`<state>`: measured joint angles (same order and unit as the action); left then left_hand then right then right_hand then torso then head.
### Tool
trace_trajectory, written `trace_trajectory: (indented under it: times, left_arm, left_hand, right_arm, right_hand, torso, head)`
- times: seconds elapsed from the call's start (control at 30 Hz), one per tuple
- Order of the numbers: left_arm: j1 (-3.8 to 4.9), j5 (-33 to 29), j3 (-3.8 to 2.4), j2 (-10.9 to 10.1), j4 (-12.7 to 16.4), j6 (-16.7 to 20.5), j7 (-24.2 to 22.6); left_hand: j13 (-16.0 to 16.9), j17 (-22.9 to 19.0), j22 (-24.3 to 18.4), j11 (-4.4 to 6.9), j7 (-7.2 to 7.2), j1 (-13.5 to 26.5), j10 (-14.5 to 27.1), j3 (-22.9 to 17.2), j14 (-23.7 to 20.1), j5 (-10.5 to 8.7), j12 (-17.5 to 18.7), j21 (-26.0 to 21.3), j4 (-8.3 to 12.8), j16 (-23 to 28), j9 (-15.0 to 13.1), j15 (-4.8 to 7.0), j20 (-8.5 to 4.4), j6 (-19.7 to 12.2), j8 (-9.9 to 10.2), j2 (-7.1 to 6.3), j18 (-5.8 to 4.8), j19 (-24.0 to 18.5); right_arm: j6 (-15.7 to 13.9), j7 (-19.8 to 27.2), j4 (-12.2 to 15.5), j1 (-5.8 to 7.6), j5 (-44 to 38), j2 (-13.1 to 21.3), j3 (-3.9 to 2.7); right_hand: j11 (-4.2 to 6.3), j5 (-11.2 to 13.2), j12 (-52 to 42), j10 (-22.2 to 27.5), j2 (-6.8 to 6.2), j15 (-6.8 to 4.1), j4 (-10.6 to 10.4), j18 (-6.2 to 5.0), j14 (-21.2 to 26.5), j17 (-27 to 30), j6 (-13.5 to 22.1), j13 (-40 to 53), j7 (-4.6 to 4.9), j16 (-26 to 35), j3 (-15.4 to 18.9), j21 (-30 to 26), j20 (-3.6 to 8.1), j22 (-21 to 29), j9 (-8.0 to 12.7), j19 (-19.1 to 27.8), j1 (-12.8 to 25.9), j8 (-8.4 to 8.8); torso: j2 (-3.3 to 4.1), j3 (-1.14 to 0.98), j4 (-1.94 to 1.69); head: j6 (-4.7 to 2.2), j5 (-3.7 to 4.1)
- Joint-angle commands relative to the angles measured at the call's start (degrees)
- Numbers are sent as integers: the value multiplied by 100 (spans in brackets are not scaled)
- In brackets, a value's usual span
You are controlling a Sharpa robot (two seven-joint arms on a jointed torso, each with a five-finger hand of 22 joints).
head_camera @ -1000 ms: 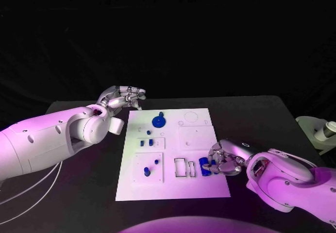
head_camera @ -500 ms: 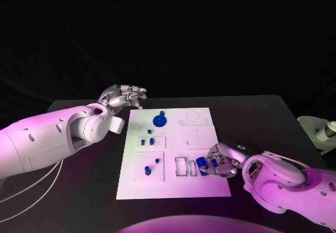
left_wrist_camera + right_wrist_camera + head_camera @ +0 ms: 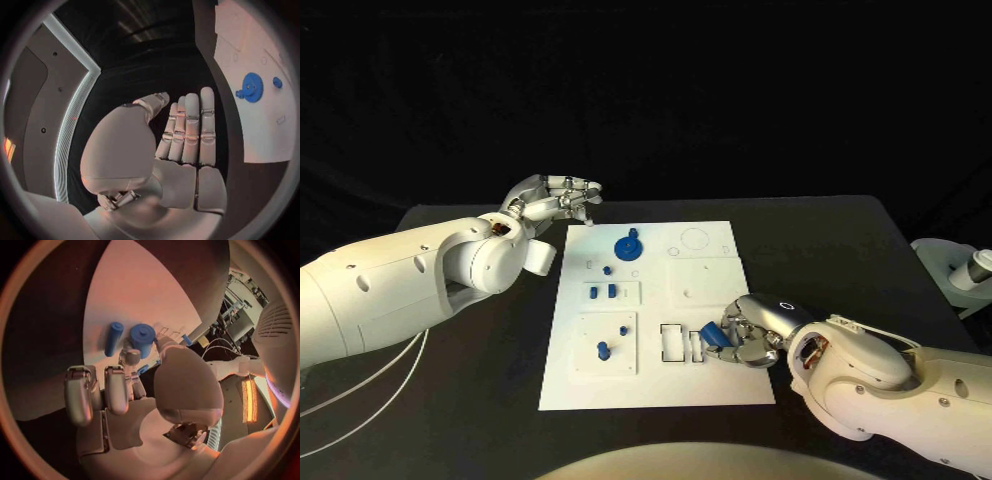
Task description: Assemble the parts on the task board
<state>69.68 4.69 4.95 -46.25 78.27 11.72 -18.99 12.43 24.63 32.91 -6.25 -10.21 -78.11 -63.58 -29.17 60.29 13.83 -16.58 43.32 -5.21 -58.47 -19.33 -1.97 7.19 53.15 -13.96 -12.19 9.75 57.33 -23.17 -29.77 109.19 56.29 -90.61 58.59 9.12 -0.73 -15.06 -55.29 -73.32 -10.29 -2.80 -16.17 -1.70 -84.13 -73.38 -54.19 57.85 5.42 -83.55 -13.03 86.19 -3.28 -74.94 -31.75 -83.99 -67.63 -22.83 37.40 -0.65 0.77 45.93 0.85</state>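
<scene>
Right hand (image 3: 750,338) shifted left, fingers grasping blue part (image 3: 723,336); left hand (image 3: 557,198) partly open.

no readable text, labels or numbers

The task board (image 3: 711,385) lies in the middle of the counter (image 3: 834,240). The gear part (image 3: 629,246) sits near the board's far edge. The left hand (image 3: 557,200) hovers over the counter just off the board's far left corner. The right hand (image 3: 744,338) hovers over the board's near right side, a peg (image 3: 721,334) at its fingers (image 3: 727,350), beside the slots (image 3: 681,342).
</scene>
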Motion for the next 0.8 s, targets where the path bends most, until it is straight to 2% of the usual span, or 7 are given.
trace_trajectory:
  times: [0.03, 0.1, 0.3, 0.4, 0.57, 0.7, 0.8]
  left_arm:
    - [3, -6, -4, -1, 19, -113, -11]
    - [3, -6, -4, -3, 20, -113, -10]
    - [2, -6, -4, -9, 20, -116, -8]
    - [2, -6, -4, -9, 19, -118, -6]
    - [2, -6, -4, 3, 23, -128, -7]
    - [2, -6, -4, 10, 40, -135, -5]
    - [2, -6, -4, 11, 49, -134, -3]
  left_hand:
    - [8, -7, -7, 4, -19, -20, 46, 17, -32, 22, -35, -37, -21, -5, 10, -21, 30, -32, 37, 39, 71, 17]
    - [8, -7, -7, 4, -19, -20, 46, 17, -32, 22, -35, -37, -21, -5, 10, -21, 30, -32, 37, 39, 71, 17]
    - [8, -7, -7, 4, -19, -20, 46, 17, -32, 22, -35, -37, -21, -5, 10, -21, 30, -32, 37, 39, 71, 17]
    - [8, -7, -7, 4, -19, -20, 46, 17, -32, 22, -35, -37, -21, -5, 10, -21, 30, -32, 37, 39, 71, 17]
    - [8, -7, -7, 4, -19, -20, 46, 17, -32, 22, -35, -37, -21, -5, 10, -21, 30, -32, 37, 39, 71, 17]
    - [8, -9, -9, 3, -19, -16, 49, 19, -33, 23, -38, -41, -28, -6, 11, -23, 31, -33, 38, 44, 70, 18]
    - [8, -9, -9, 3, -19, -16, 49, 19, -33, 23, -38, -41, -28, -6, 11, -23, 31, -33, 38, 44, 70, 18]
  right_arm:
    - [-186, -104, -9, -58, -59, -25, 37]
    - [-363, -103, 23, -62, -54, -7, 35]
    - [-856, -23, 234, -20, 35, 109, -6]
    - [-923, 42, 313, 31, 207, 118, -20]
    - [-827, 182, 324, 97, 716, -29, -33]
    - [-565, 236, 259, 108, 1013, -192, -32]
    - [-419, 257, 216, 98, 1137, -293, -29]
  right_hand:
    - [19, 83, -86, -72, 124, -51, 14, 99, -310, -15, -44, 94, -42, -44, -106, 43, 33, -1413, 3, -485, -216, -28]
    - [64, 379, -314, -210, 252, -87, 38, 108, -322, -75, -120, 322, -90, -73, -323, 88, 65, -1425, -7, -501, -441, -65]
    - [111, 384, -670, -406, 303, -123, 8, 115, -330, -131, -219, 670, -145, -98, -559, 120, 95, -1434, -22, -512, -544, -116]
    - [117, 393, -703, -426, 303, -129, -6, 118, -335, -160, -233, 707, -151, -109, -604, 135, 101, -1438, -24, -518, -540, -124]
    - [127, 369, -705, -436, 321, -142, -24, 117, -338, -181, -243, 736, -160, -120, -761, 131, 117, -1437, -26, -516, -514, -130]
    - [118, 396, -707, -441, 301, -137, -43, 115, -340, -192, -244, 755, -149, -127, -798, 122, 118, -1435, -28, -513, -414, -132]
    - [112, 432, -709, -446, 273, -132, -47, 116, -339, -190, -249, 773, -144, -127, -814, 125, 115, -1435, -31, -514, -303, -137]
  torso:
    - [-3, 3, 0]
    - [-5, 0, 1]
    - [-7, -5, -2]
    - [-3, -3, 3]
    - [-1, 6, -2]
    - [5, -7, -26]
    - [6, -4, -23]
  head:
    - [1, -13]
    - [0, -20]
    - [-10, -15]
    - [-23, -10]
    - [-45, -5]
    - [-34, -12]
    - [-28, -13]
